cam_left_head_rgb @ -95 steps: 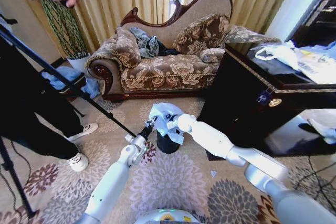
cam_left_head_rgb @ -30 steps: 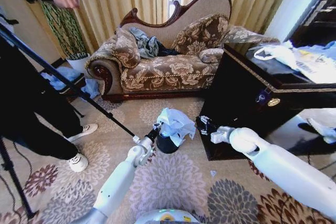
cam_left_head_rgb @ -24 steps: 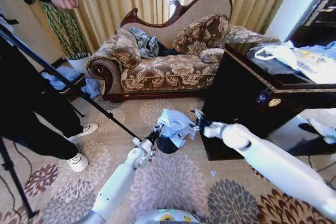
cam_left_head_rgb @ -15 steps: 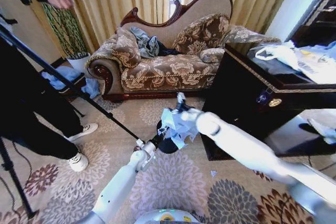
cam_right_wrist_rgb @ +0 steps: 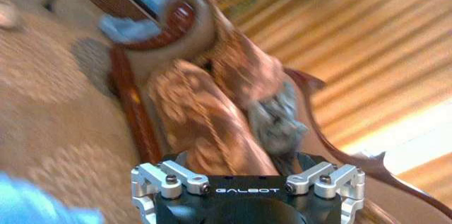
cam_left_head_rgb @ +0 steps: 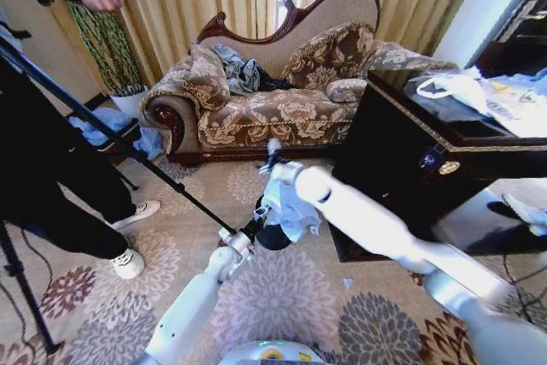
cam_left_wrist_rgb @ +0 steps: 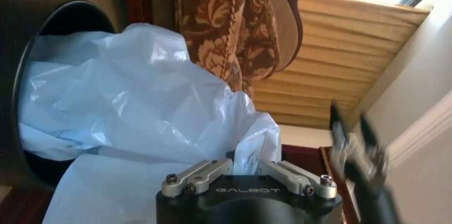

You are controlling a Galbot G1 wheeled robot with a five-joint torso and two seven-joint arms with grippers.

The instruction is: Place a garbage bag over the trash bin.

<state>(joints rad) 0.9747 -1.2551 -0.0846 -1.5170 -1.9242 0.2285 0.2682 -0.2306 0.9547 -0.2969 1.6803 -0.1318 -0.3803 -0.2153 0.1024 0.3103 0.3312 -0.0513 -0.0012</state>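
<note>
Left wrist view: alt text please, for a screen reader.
A pale blue garbage bag spills crumpled out of the black trash bin, right in front of the left claw. A patterned sofa and tan curtains stand behind.

Both arms are smooth glossy white tubes with rounded joint housings. The left gripper [cam_left_head_rgb: 258,218] is black beyond a silver-grey wrist collar. In the wrist views each gripper base is matte black, lettered "GALBOT" in pale print, flanked by silver metal finger linkages with dark screws.
</note>
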